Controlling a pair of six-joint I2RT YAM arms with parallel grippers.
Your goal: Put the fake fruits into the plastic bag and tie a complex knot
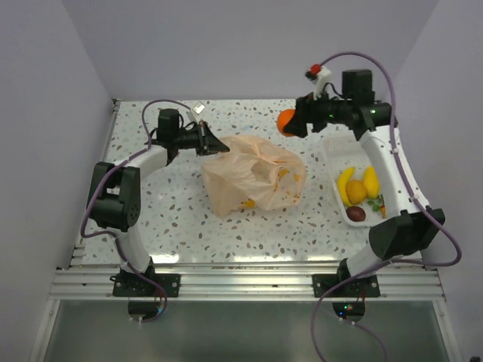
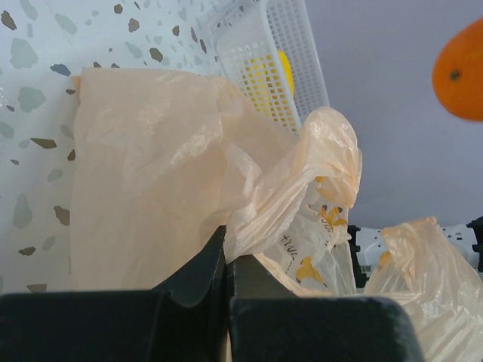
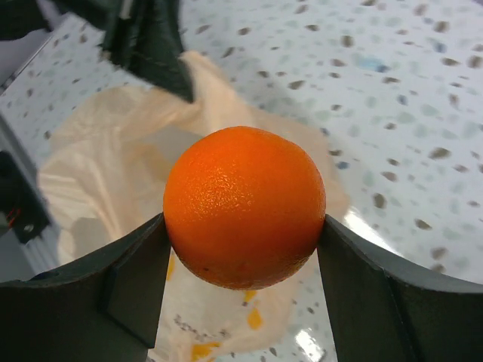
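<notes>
The peach-orange plastic bag (image 1: 253, 181) lies in the middle of the table, with yellow shapes showing through it. My left gripper (image 1: 220, 147) is shut on the bag's upper left edge (image 2: 249, 219) and holds it up. My right gripper (image 1: 287, 123) is shut on a round orange (image 3: 244, 205) and holds it in the air above and right of the bag; the orange also shows in the left wrist view (image 2: 462, 69). More fake fruits lie in the white tray (image 1: 330, 154): yellow bananas (image 1: 345, 182), a yellow-orange fruit (image 1: 356, 191), a dark purple plum (image 1: 357, 213).
The white tray stands at the right of the table, under my right arm. Small red and green pieces (image 1: 377, 205) lie at its right side. The tray's mesh wall (image 2: 279, 53) shows behind the bag in the left wrist view.
</notes>
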